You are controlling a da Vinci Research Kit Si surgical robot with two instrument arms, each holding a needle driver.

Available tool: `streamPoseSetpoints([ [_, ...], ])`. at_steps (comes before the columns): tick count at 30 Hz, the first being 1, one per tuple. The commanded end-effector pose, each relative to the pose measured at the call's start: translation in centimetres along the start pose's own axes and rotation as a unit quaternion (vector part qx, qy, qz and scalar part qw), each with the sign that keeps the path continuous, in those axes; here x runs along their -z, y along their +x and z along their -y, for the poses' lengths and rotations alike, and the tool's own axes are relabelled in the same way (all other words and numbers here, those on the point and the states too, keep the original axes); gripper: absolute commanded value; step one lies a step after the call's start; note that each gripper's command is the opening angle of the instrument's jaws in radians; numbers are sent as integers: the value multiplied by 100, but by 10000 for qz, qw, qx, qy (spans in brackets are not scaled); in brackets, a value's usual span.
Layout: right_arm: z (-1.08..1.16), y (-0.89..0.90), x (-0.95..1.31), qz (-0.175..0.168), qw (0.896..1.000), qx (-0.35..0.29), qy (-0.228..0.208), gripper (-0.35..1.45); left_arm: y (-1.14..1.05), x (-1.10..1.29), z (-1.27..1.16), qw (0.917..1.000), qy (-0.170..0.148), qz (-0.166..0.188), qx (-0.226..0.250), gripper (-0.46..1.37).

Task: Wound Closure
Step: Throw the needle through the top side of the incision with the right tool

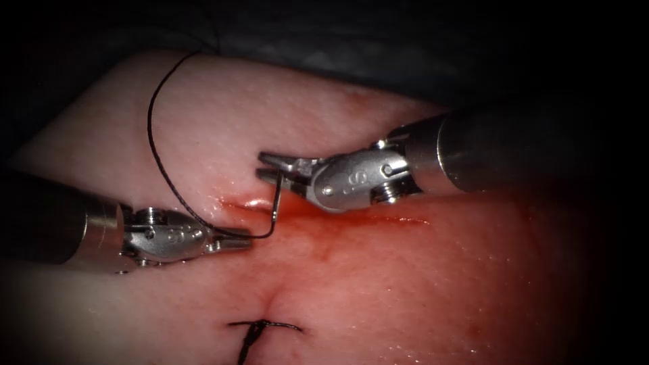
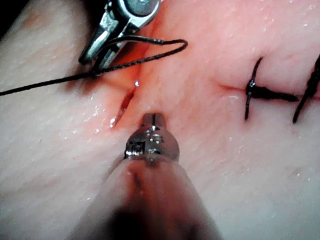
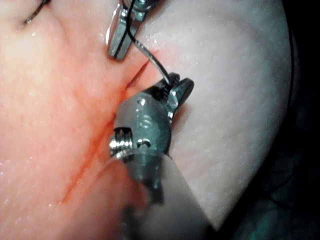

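My right tool [image 1: 269,167] comes in from the right, shut on the curved needle [image 1: 276,203] near the end away from the thread. The needle hangs from those jaws over the far end of the cut [image 1: 251,203] and curves left, seemingly free of the tissue [image 1: 419,284]. Its thread end lies against the tip of my left tool [image 1: 238,242], on the cut's left. In the left wrist view that tool [image 2: 154,119] looks shut and holds nothing, while the needle [image 2: 170,41] is beyond it. Black thread [image 1: 153,135] loops from the needle's tail up over the far tissue.
A tied black stitch [image 1: 265,327] closes the near part of the wound; two stitches [image 2: 255,90] appear in the left wrist view. Red fluid [image 1: 378,220] wets the tissue around the cut and under the right tool. Dark cloth [image 1: 338,34] lies beyond the far edge.
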Motion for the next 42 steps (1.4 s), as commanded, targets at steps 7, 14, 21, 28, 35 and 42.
streamPoseSetpoints([
  [7, -17, 11, 6, -73, 9999, -50, -87, -35, -11, -10, 1, 9997, -149, 171, 69, -1],
  [14, -27, 24, 9, -143, 9998, -118, -105, -35, -15, -8, 6, 9997, -114, 195, 100, -1],
  [21, -15, 18, -4, -51, 10000, 6, 56, -35, -12, -3, 7, 9997, -129, 201, 112, 4],
  [28, -2, 2, -10, -37, 9996, -281, 66, -35, -9, -1, 6, 9996, -142, 203, 124, 10],
  [35, -7, 4, -10, -36, 9948, -1017, 102, -35, -9, 0, 6, 9996, -145, 203, 122, 11],
  [42, -7, 0, -13, 108, 9797, -1976, 318, -35, -10, 0, 6, 9996, -148, 203, 119, 9],
])
